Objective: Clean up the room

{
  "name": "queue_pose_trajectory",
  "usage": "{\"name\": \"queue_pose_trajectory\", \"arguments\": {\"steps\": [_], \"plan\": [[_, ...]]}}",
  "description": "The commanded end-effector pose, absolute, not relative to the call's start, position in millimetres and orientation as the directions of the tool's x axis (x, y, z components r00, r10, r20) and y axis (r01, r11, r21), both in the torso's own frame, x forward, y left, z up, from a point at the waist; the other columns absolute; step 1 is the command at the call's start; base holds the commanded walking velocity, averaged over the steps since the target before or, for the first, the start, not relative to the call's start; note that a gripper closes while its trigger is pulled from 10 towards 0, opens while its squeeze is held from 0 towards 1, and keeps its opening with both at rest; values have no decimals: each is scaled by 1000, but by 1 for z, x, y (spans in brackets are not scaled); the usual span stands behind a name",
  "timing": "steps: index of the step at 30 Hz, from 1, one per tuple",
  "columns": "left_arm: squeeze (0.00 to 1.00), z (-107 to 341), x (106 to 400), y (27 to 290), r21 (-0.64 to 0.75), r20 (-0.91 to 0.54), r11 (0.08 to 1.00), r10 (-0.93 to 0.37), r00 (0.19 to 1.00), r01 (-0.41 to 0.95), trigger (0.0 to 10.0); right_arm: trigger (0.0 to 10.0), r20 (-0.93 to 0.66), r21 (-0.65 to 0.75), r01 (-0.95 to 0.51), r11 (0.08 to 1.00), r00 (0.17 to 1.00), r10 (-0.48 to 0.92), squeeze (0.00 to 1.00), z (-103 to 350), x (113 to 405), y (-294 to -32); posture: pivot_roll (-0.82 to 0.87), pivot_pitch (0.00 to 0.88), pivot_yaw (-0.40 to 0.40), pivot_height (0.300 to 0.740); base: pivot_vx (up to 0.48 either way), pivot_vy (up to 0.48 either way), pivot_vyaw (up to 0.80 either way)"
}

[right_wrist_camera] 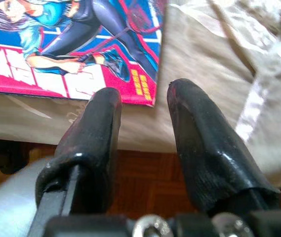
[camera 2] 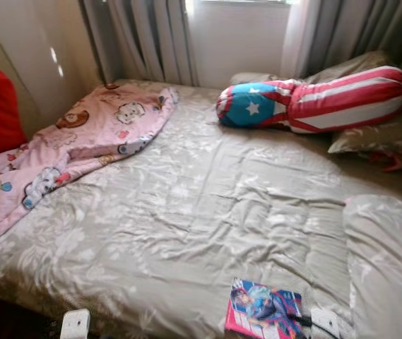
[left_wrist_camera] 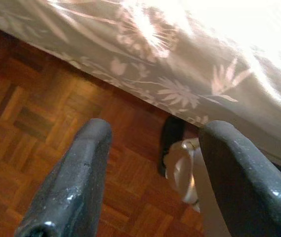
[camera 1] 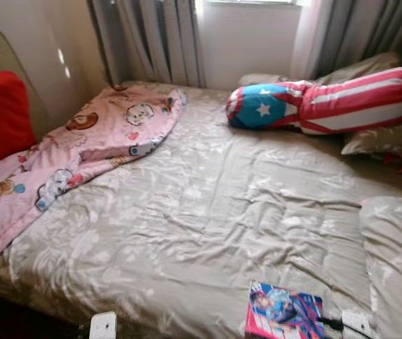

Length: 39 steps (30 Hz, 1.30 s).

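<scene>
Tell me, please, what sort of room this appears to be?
Most likely a bedroom: a wide bed under a beige leaf-patterned cover, a pink cartoon-print blanket, a red-and-white striped bolster pillow and grey curtains.

Both hands hang low with fingers parted, the left hand (left_wrist_camera: 150, 177) wider than the right hand (right_wrist_camera: 145, 123).

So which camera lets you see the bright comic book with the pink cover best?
The right wrist view: the pink-covered comic book fills its upper part, so the drawn figure is plain, lying flat on the beige floral bedspread just past the open right gripper. Both eye views show it small at the bed's near edge, cut off at the bottom.
</scene>
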<state>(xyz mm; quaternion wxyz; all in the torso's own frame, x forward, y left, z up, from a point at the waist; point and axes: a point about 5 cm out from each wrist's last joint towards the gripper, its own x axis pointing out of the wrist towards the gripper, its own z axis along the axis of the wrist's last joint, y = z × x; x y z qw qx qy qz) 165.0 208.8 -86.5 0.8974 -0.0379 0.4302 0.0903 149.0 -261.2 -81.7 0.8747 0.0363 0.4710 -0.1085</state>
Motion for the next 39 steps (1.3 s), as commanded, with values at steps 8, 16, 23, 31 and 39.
{"name": "queue_pose_trajectory", "arguments": {"steps": [8, 16, 23, 31, 39], "plan": [[0, -90, 155, 216, 33, -808, 985, 125, 576, -167, 10000, 10000, -844, -22, 228, 973, 518, -141, 0, -86, 138, -261, -105, 0, 35, 740, 0, 0, 600], [0, -90, 155, 215, 38, -817, 990, 110, 566, -137, 10000, 10000, -853, -19, 240, 971, 502, -141, 0, -87, 129, -266, -104, 2, 37, 740, 0, 114, 0], [0, -90, 156, 212, 35, -809, 991, 102, 579, -127, 10000, 10000, -851, -15, 241, 970, 506, -139, 0, -87, 129, -265, -100, 9, 35, 740, 0, 345, 0], [0, -90, 155, 212, 38, -810, 992, 102, 578, -121, 10000, 10000, -853, -28, 254, 967, 498, -156, 0, -87, 126, -268, -102, 13, 37, 740, 0, 373, 0], [0, -90, 155, 212, 40, -810, 993, 100, 578, -115, 10000, 10000, -855, -28, 296, 955, 487, -176, 0, -88, 121, -271, -102, 14, 38, 740, 0, 384, 0]]}}
